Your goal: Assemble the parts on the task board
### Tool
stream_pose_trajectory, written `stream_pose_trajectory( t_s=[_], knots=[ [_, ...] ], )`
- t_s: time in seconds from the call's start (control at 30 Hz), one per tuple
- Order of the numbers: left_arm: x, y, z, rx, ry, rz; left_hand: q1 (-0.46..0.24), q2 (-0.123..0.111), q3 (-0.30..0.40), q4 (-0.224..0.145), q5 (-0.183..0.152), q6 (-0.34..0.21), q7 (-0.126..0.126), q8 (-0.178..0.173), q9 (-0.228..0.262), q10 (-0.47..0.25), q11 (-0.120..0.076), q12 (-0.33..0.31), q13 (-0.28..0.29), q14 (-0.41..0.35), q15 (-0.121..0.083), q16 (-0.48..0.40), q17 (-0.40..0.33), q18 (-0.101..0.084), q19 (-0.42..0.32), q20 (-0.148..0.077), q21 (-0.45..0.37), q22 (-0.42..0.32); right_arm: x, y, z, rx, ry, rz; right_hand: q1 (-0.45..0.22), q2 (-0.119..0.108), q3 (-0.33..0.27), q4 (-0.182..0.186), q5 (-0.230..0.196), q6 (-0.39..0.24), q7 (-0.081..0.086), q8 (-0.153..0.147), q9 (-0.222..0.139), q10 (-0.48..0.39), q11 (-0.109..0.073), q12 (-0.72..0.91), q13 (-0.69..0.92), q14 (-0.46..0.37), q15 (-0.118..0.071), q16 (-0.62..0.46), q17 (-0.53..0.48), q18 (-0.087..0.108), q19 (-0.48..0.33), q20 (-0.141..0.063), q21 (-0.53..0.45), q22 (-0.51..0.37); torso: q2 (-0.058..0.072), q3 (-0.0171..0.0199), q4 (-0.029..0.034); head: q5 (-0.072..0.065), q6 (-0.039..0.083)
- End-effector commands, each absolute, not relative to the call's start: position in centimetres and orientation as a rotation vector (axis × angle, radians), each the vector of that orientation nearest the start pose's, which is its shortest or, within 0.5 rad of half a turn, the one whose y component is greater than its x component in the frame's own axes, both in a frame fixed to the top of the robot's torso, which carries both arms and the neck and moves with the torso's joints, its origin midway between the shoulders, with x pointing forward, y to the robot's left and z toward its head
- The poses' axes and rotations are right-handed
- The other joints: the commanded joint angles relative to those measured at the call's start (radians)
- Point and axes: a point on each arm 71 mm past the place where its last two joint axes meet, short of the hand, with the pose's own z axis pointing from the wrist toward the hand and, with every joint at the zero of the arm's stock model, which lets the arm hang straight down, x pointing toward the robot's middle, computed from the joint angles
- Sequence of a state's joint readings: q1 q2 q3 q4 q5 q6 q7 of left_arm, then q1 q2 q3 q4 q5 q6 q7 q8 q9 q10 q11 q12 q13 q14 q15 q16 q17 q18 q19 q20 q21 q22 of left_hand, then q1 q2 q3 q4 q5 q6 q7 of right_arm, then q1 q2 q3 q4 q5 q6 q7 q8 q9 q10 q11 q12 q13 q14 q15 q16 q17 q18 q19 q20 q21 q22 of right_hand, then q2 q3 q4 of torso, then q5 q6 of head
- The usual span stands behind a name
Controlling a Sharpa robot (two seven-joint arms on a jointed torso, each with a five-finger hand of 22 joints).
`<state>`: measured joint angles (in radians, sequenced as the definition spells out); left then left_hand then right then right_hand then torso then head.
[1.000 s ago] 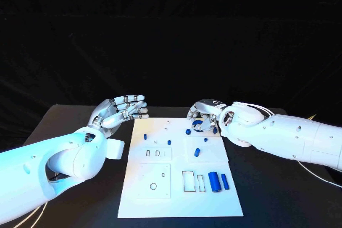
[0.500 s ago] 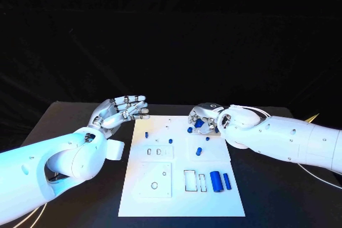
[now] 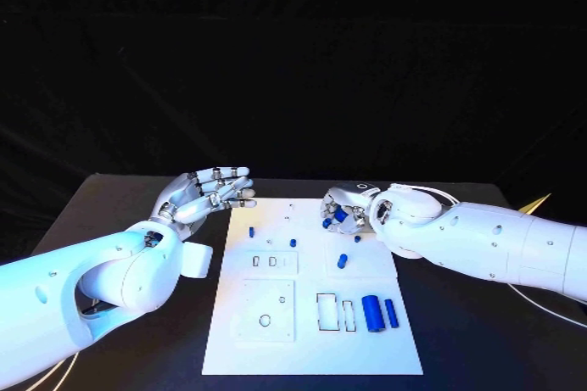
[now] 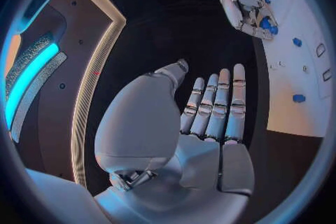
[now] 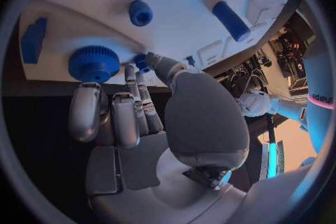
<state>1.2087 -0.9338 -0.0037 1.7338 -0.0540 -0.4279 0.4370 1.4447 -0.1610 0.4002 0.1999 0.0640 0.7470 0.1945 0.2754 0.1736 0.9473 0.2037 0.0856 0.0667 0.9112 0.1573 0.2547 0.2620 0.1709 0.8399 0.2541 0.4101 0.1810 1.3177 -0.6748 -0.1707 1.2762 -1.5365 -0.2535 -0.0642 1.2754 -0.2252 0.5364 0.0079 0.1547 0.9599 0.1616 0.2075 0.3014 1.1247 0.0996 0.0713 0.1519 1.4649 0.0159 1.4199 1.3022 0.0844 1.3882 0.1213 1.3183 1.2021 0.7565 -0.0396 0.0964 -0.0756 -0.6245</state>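
The white task board (image 3: 312,323) lies in the middle of the table. My right hand (image 3: 346,211) hangs low over its far right corner, and its thumb and fingertips are around a small blue part (image 5: 142,61), not yet gripping it. A blue gear (image 5: 93,63) stands on the board right beside those fingertips. My left hand (image 3: 208,192) is raised off the board's far left corner, palm sideways, fingers together and slightly curled, holding nothing. The left wrist view shows the right hand (image 4: 241,5) over the board with blue at its fingertips.
Small blue pegs (image 3: 251,232) (image 3: 293,242) (image 3: 343,260) lie on the board's far half. Two larger blue cylinders (image 3: 371,311) (image 3: 390,313) lie near the right edge beside rectangular slots (image 3: 326,310). A blue rod (image 5: 230,21) and a blue block (image 5: 33,40) lie near the gear.
My right hand has come down closer to the board and shifted slightly left, now at the blue part. The left hand has barely moved.
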Motion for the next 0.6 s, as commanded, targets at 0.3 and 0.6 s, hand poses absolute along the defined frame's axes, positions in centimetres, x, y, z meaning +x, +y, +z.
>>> stream_pose_trajectory(
  t_s=[0.3, 0.6],
  knots=[
    [45.49, 19.57, -13.89, -1.002, 1.345, -1.614, -0.008, -0.004, -0.002, -0.007, -0.006, -0.006, 0.066, -0.005, -0.001, -0.004, 0.003, -0.006, 0.000, -0.004, 0.002, 0.001, 0.002, 0.009, 0.005, 0.002, 0.005, 0.002, 53.21, -18.11, -18.78, -0.378, 1.689, 0.491, -0.003, 0.016, 0.026, 0.009, 0.006, 0.029, -0.009, 0.018, 0.019, 0.033, -0.007, 0.012, 0.007, 0.059, -0.003, 0.016, 0.011, -0.014, 0.010, -0.004, 0.021, 0.027, 0.008, -0.0005, 0.0020, 0.002, 0.000],
    [45.52, 19.68, -13.93, -1.006, 1.348, -1.608, -0.008, -0.002, -0.001, -0.007, -0.007, -0.007, 0.067, -0.007, -0.002, -0.005, 0.004, -0.008, 0.000, -0.006, 0.003, 0.000, 0.004, 0.008, 0.003, 0.002, 0.007, 0.003, 53.17, -18.06, -18.32, -0.351, 1.630, 0.502, 0.021, 0.057, 0.065, 0.002, -0.010, 0.073, -0.032, 0.065, 0.075, 0.091, -0.029, 0.023, 0.022, 0.061, -0.021, 0.031, 0.024, -0.020, 0.020, -0.019, 0.049, 0.069, 0.012, 0.0004, 0.0015, 0.003, 0.002]
  ],
)
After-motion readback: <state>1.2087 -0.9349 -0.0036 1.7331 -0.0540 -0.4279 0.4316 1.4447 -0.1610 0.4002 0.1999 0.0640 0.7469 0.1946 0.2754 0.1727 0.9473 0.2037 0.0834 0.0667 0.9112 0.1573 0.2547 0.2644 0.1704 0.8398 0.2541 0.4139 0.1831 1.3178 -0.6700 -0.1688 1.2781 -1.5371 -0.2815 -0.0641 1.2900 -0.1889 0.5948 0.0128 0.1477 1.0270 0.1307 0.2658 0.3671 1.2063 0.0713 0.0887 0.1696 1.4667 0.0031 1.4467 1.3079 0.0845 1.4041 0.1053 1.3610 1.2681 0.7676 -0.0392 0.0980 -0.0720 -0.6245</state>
